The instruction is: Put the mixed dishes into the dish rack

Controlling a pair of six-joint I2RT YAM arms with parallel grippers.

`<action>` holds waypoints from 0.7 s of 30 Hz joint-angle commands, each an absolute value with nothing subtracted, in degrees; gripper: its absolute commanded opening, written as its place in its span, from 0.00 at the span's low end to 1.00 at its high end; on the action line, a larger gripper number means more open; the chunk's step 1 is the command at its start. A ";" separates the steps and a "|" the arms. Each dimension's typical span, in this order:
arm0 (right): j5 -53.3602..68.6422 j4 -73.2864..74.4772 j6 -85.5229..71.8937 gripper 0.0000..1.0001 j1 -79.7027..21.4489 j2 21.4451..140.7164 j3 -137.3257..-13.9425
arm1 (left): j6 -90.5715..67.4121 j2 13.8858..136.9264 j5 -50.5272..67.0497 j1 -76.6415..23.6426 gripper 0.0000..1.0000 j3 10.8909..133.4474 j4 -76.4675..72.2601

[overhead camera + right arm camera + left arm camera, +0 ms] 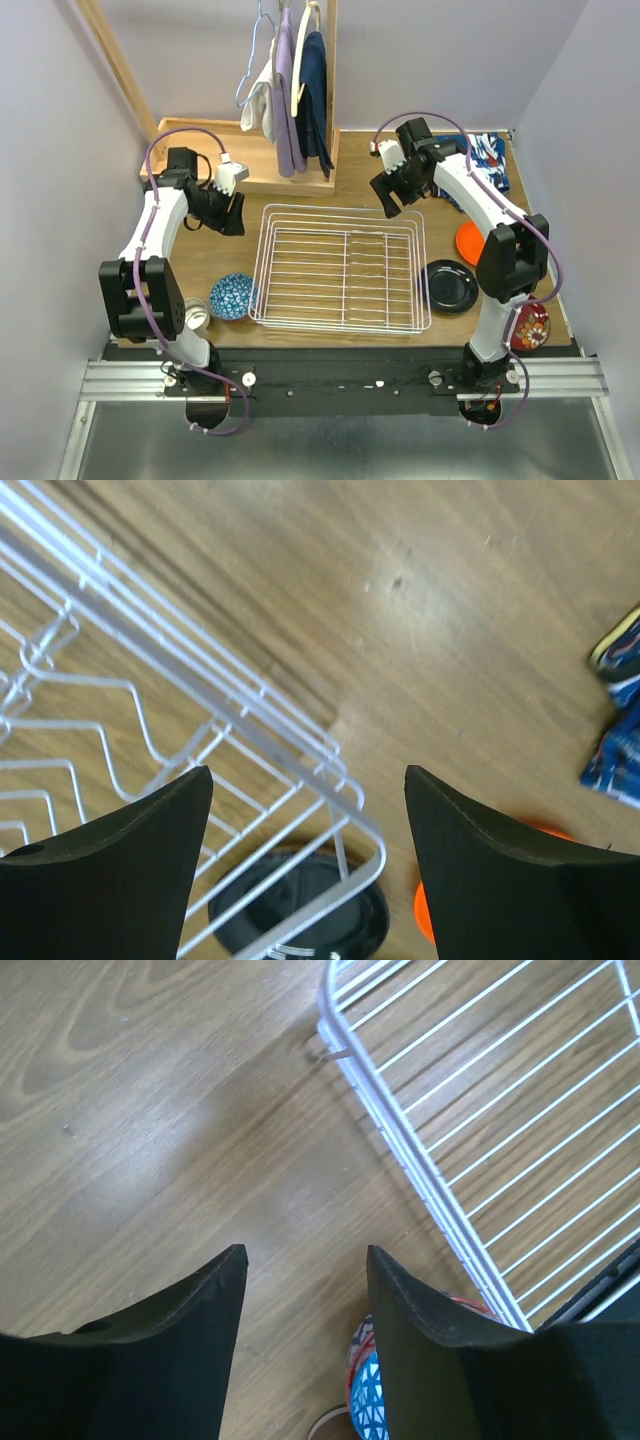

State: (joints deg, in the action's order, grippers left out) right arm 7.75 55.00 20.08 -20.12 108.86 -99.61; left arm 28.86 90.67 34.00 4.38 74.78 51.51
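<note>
On the table (205, 258), between the two arms, sits the rack (340, 206), and no dish is in it yet. The left gripper (232, 215) hangs by the rack's far left corner. Its jaws stand partly apart with nothing between them, only bare table below. The blue bowl (232, 296) lies closer to the robot than that gripper, just beside the rack's near left corner, so the left arm is the nearer one for it. The right gripper (392, 203) hangs over the rack's far right corner, jaws wide apart, holding nothing. The black plate (450, 285) lies flat just beside the rack's right side, with the orange plate (468, 243) next to it. Both plates are closer to the robot than the right gripper. Each arm would likely need to pull in toward its base and reach down.
</note>
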 commanded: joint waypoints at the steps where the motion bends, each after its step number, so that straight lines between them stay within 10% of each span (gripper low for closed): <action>1: 7.12 65.64 21.71 0.85 -19.60 107.85 -102.22 | 29.09 88.15 37.27 1.85 0.61 76.29 53.61; 9: -2.69 63.29 22.85 0.76 -19.60 108.36 -96.06 | 28.47 90.96 34.89 -2.55 0.55 75.15 53.17; 21: -12.57 56.96 24.87 0.64 -17.93 126.90 -120.90 | 31.55 95.79 34.98 -4.65 0.43 76.20 57.21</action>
